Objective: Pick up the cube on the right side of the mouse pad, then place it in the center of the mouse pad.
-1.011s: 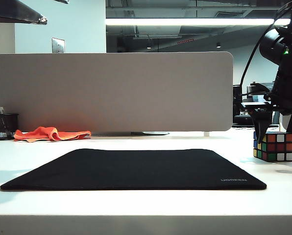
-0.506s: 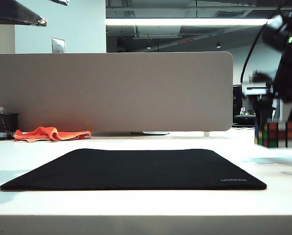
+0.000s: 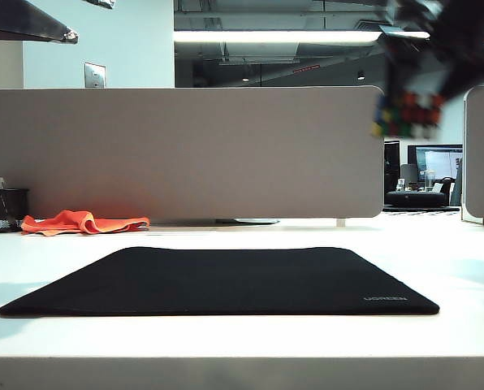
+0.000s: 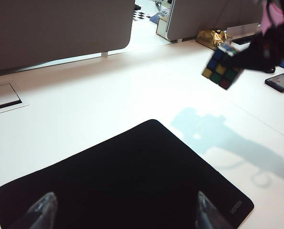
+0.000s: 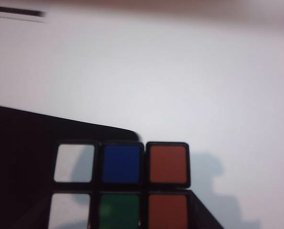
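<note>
The white table [image 3: 226, 341] carries a grey divider panel [image 3: 185, 154] along its back edge. The black mouse pad [image 3: 226, 280] lies flat in the middle, bare. An orange cloth [image 3: 84, 221] and a black mesh pen cup [image 3: 5, 210] sit at the far left. High above the pad's right side, blurred, the right gripper [image 3: 412, 89] clamps the cube [image 3: 403, 114], well off the table. The left gripper [image 4: 123, 214] hangs over the pad's near edge, fingers spread wide, holding nothing
</note>
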`<action>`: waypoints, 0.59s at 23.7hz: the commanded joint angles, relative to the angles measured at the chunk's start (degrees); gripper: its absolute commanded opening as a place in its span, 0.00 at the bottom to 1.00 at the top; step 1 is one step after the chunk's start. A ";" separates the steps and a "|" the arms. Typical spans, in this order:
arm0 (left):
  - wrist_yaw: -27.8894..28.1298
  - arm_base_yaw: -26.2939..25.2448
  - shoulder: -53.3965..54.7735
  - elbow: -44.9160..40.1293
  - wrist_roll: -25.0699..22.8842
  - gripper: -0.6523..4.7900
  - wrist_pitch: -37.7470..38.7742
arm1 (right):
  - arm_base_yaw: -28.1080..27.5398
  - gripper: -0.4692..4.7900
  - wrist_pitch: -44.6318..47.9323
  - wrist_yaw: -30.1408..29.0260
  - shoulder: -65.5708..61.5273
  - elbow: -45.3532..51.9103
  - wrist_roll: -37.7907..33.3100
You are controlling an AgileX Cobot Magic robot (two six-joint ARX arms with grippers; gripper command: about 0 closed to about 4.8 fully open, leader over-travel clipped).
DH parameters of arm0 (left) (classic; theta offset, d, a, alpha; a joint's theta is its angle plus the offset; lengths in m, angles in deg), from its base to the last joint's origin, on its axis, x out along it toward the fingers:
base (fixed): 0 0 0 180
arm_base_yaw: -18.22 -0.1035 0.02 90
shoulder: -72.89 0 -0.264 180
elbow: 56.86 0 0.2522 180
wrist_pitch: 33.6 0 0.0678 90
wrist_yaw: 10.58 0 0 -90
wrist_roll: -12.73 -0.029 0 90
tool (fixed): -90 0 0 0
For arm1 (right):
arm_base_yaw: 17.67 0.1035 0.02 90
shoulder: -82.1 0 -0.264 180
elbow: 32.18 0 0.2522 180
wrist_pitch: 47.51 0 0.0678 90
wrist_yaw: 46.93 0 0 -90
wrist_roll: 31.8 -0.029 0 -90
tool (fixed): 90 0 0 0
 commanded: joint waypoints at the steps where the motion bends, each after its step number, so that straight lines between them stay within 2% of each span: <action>1: -0.33 0.04 -0.11 0.22 -0.46 0.80 -0.31 | 4.98 0.75 -0.13 -0.33 -0.07 -4.52 -0.09; 4: -0.31 0.04 -0.11 0.20 -1.27 0.80 2.58 | 10.32 0.75 1.36 0.09 -2.47 -8.94 -0.09; 5: 0.07 0.04 -0.11 0.20 -3.39 0.80 4.66 | 12.11 0.75 1.27 0.09 -4.79 -10.97 -0.09; 8: 2.82 0.04 -0.11 0.22 -5.46 0.80 7.63 | 14.32 0.75 0.94 0.07 -8.35 -12.79 -0.11; 14: 10.23 0.02 -0.11 0.22 -5.64 0.80 12.59 | 16.90 0.75 0.42 -0.37 -15.58 -13.11 -0.15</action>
